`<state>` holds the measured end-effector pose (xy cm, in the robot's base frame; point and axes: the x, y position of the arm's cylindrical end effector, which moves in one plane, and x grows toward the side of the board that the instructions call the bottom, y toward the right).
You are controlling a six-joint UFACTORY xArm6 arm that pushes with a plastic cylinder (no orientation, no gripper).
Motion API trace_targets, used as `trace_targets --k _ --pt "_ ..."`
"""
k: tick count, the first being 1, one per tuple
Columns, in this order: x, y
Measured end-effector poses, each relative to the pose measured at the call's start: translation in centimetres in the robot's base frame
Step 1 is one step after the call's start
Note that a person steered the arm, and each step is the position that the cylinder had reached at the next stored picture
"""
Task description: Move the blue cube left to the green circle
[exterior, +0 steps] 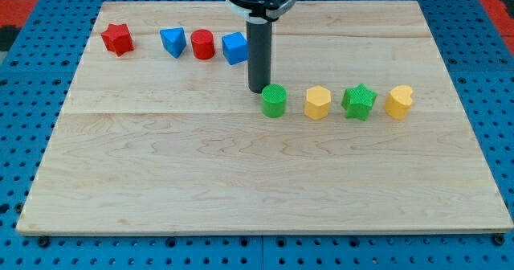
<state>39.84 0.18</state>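
The blue cube (234,48) sits near the view's top, left of centre, just right of a red cylinder (202,44). The green circle, a short green cylinder (274,100), lies below and to the right of the cube. My dark rod comes down from the view's top, and my tip (259,90) rests on the board between them, just left of and above the green cylinder, and below and right of the blue cube. The tip looks close to the green cylinder; I cannot tell if it touches.
A red star (117,38) and a blue triangular block (173,41) lie left of the red cylinder. Right of the green cylinder stand a yellow hexagon (317,103), a green star (358,101) and a yellow heart-like block (398,101). The wooden board (257,190) sits on a blue pegboard.
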Motion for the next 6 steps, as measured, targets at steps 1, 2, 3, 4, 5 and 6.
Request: trace_targets --k 1,2,3,4,5,6 --pt "-0.9 0.3" --pt "-5.0 2.4" --pt "-9.2 3.4" --pt "-9.5 -0.8" --pt "-9.8 -3.4" --pt "-12.2 -3.9"
